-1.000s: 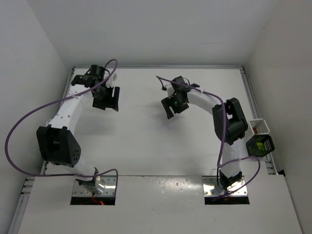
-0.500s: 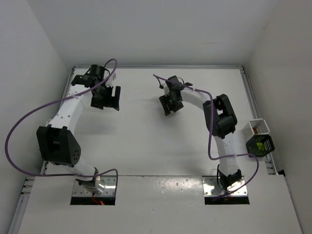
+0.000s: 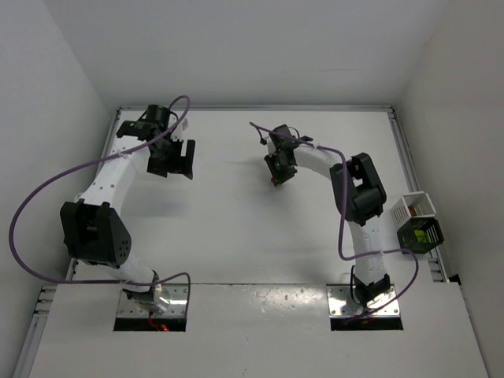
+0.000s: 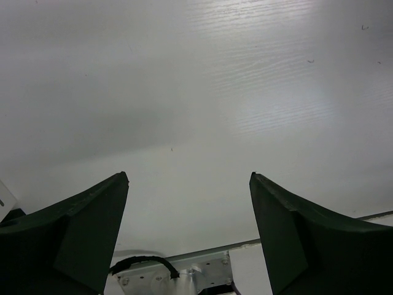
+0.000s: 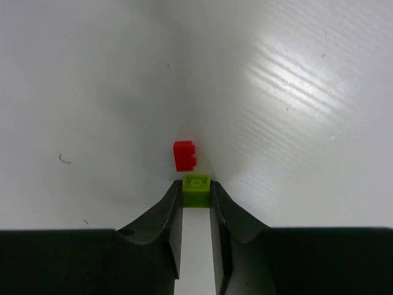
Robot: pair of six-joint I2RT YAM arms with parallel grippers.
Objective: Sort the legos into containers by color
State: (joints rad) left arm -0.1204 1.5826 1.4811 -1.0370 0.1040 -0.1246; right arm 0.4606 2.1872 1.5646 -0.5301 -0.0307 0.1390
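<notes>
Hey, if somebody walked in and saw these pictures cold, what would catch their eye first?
A lime-green lego brick is pinched between the right fingers, low in the right wrist view. A red lego brick lies just beyond it on the white table. Overhead, a white container sits by the table's right edge, and the left fingers stand wide apart, holding nothing.

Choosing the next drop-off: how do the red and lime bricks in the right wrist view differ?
The lime brick is pinched between the fingertips of the right gripper; the red brick lies free just beyond it. Lime's stud faces the camera; red's seem to point sideways. Both are tiny.
</notes>
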